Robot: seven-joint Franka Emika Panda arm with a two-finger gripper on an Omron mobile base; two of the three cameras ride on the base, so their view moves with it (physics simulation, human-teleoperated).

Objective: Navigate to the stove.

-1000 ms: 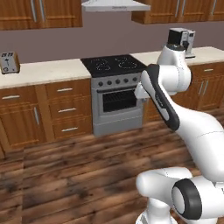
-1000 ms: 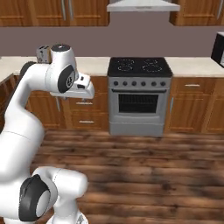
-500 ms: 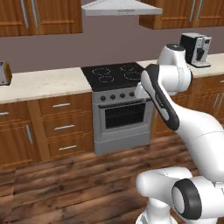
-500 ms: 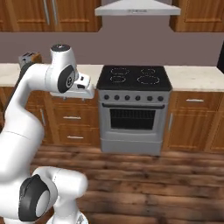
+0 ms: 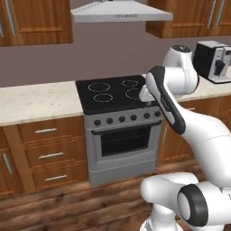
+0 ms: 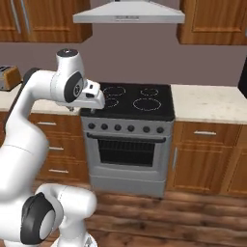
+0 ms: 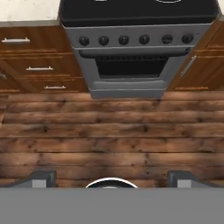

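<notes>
**Op:** I've got the stove (image 5: 119, 131) straight ahead of me, set into the run of wooden cabinets, under the range hood (image 5: 121, 12). In the hand view the stove (image 7: 138, 52) fills the upper middle, with its row of black knobs and the dark oven window facing me.

**Desk:** And the pincer?

**Op:** The gripper (image 7: 109, 178) hangs over the wooden floor (image 7: 109, 131), well short of the oven door. The stove sits ahead of it and beyond a stretch of planks. The two fingertips (image 7: 41, 177) stand wide apart at the bottom corners, nothing between them, so it's spread and holding nothing.

**Desk:** Do the base cameras add anything?

**Op:** From the left base view I see a coffee machine (image 5: 214, 61) on the counter (image 5: 36, 101) to the right of the stove, partly behind my arm. The right base view gives me a toaster (image 6: 9, 77) on the counter off to the left instead, plus the cabinet drawers right of the range. Both show the four white rings on the black cooktop; the hand view catches just its front edge.
</notes>
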